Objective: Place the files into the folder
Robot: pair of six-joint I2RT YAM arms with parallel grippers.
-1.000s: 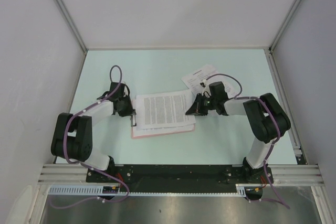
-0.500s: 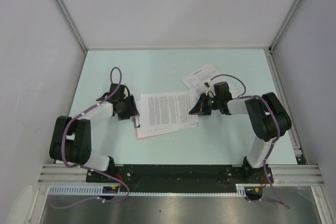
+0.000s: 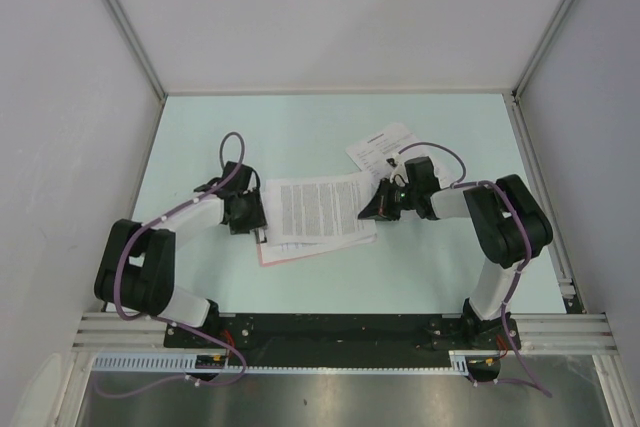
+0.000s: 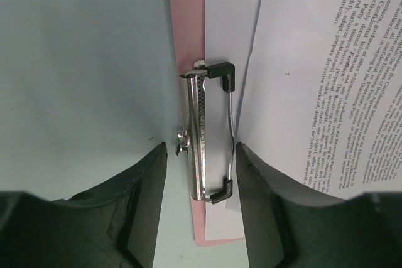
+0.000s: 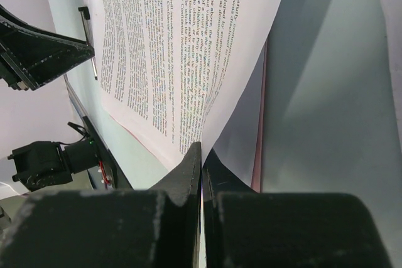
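Currently, the task is part-way complete. The files point(image 3: 318, 209) lie stacked on the folder point(image 3: 300, 255) near the centre of the table point(image 3: 300, 132). The stack sits slightly askew, with pink showing along its 6 o'clock edge. A further printed sheet point(image 3: 378, 145) lies flat off the folder, toward 1 o'clock from the stack, and probably has to be added.

In the left wrist view, the metal clip point(image 4: 202, 136) lies on the folder's short edge with a white sheet beneath its wire. The top printed sheet ends just beside that wire. Whether it is captured cannot be told. What is likely left is squaring the stack, seating it under the clip and bringing over the loose sheet.

The left gripper point(image 3: 255, 215) sits low at the folder's 9 o'clock edge. Its jaws are apart, straddling the clip without visibly touching it.

The right gripper point(image 3: 368, 209) reaches in from 3 o'clock with its forearm roughly level. Its jaws are clamped on the near edge of the top sheet, raising that edge off the folder.
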